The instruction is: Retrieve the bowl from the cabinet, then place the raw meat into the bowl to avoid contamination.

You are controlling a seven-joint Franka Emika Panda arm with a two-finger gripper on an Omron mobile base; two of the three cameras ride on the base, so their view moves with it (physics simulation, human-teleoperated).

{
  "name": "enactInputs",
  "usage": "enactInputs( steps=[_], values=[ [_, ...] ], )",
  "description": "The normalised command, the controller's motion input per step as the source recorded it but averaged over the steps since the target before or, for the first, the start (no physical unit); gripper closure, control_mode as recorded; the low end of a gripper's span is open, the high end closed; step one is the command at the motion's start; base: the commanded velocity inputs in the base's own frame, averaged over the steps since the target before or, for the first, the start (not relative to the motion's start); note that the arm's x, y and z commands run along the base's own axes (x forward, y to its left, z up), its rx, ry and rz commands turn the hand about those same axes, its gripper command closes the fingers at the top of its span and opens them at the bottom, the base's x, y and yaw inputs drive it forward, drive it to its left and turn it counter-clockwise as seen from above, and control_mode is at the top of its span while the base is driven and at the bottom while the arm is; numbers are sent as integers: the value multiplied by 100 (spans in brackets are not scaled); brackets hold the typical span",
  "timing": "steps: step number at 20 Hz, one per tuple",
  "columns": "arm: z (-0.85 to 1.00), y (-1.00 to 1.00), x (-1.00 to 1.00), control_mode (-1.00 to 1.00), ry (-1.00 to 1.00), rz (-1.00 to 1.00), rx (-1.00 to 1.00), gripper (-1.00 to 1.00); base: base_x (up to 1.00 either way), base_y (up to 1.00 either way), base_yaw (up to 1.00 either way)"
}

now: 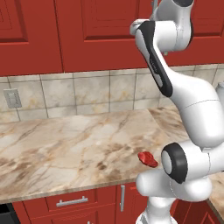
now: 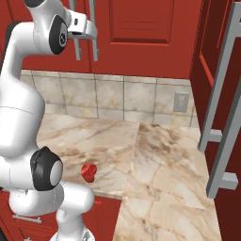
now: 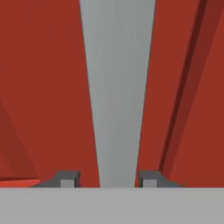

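Observation:
The raw meat (image 1: 148, 159) (image 2: 88, 172), a small glossy red lump, lies on the marble counter near its front edge, close to my base. My arm reaches up to the red cabinet (image 1: 96, 35) (image 2: 141, 28), whose doors are closed. In the hand view my gripper (image 3: 109, 179) straddles a vertical silver door handle (image 3: 117, 87) (image 2: 94, 49). One fingertip (image 3: 68, 179) stands on each side, with a narrow gap still showing on the left, so it is open. The bowl is hidden.
The marble counter (image 1: 65, 144) (image 2: 160, 155) runs along a tiled wall with an outlet (image 1: 12, 98) (image 2: 181, 102). Red drawers with short handles (image 1: 72, 202) sit below it. A tall red panel with a long silver bar (image 2: 221, 122) stands close at the right.

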Motion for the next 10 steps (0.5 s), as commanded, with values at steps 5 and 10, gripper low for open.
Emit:
enactInputs(
  steps=[5, 10],
  values=[
    [0, 0, 0, -100, 0, 0, 0, 100, 0, 0, 0],
    [0, 1, -17, -100, 0, -1, 0, 100, 0, 0, 0]
  ],
)
